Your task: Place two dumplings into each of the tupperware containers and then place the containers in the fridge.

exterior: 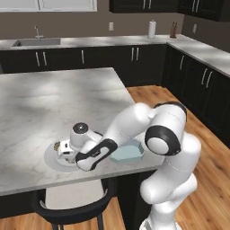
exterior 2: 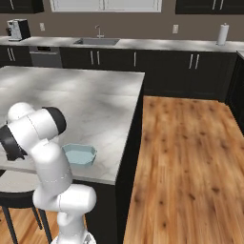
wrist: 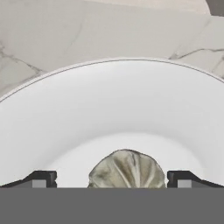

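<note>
Hovering wide-open gripper (wrist: 112, 178) astride soft, pleated dumpling (wrist: 127, 169) on pale plate (wrist: 112, 100); likely squashy, pinch flanks gently.

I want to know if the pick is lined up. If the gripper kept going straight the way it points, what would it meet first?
Probably the dumpling, which sits between the open gripper's fingertips on the pale round plate; depth is hard to judge.
</note>
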{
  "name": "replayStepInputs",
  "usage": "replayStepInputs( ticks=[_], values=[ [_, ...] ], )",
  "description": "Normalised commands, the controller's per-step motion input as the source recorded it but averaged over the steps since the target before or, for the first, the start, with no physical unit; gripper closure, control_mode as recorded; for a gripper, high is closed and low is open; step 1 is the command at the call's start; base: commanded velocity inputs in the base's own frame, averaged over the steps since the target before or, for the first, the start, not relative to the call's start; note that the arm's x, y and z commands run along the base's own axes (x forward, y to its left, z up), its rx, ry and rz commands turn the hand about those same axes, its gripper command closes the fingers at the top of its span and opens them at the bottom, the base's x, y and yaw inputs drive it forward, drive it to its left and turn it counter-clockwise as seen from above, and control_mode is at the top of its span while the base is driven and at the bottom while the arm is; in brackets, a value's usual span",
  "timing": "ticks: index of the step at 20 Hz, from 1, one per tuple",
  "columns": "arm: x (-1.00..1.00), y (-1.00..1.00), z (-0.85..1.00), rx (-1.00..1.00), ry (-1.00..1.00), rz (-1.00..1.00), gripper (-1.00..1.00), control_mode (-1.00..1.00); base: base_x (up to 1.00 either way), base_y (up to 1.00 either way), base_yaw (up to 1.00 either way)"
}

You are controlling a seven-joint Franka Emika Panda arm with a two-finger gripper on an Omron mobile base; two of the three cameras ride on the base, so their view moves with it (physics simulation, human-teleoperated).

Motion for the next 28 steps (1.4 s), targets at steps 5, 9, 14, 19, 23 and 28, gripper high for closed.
replayStepInputs(
  ticks=[5, 9, 14, 19, 23, 28],
  values=[
    [0.29, 0.32, -0.05, -0.01, 0.00, 0.00, -1.00, -1.00, 0.00, 0.00, 0.00],
    [0.03, 0.40, -0.29, -0.08, 0.00, 0.00, -1.00, -1.00, 0.00, 0.00, 0.00],
    [0.19, 0.09, -0.54, -0.06, 0.00, 0.00, -1.00, -1.00, 0.00, 0.00, 0.00],
    [0.05, -0.25, -0.34, 0.06, -0.01, -0.06, 1.00, -1.00, 0.00, 0.00, 0.00],
    [-0.05, -1.00, 0.20, 0.36, -0.07, -0.18, 1.00, -1.00, 0.00, 0.00, 0.00],
    [-0.45, -1.00, 0.94, 0.26, -0.06, -0.01, 1.00, -1.00, 0.00, 0.00, 0.00]
  ],
)
